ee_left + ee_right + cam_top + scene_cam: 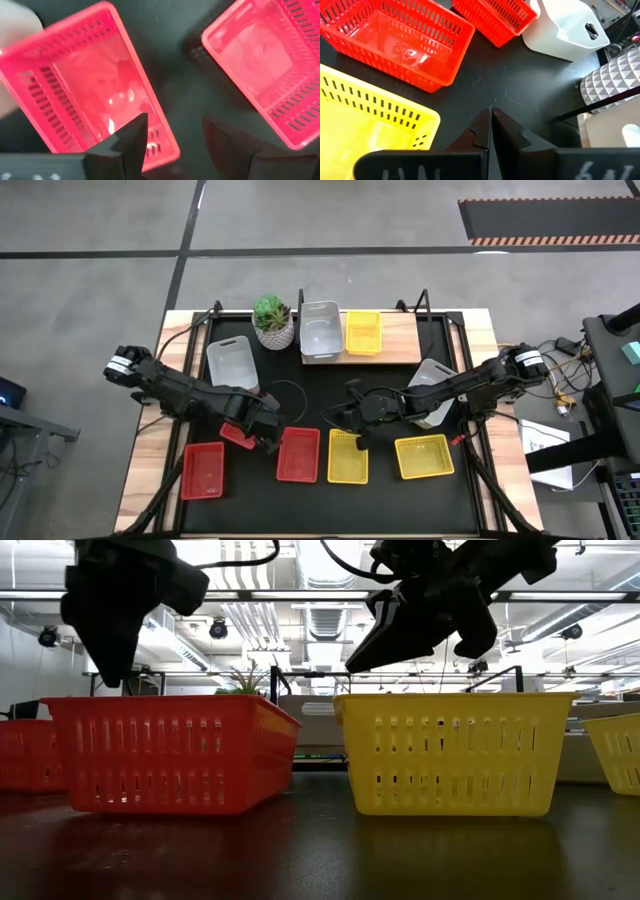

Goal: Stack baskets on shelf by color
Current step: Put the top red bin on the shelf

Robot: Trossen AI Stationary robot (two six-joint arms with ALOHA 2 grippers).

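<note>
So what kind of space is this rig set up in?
Probably a lab or industrial workshop: bare grey concrete floor with hazard striping, exposed ceiling ducts and strip lights, and a black-matted wooden table carrying both arms.

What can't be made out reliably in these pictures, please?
- High view: the left arm covers most of the third red basket.
- High view: the right arm crosses one white basket.
- Low view: the nearest red basket and yellow basket hide most of the shelf.
- Left wrist view: unclear whether the left pincer touches a rim.
</note>
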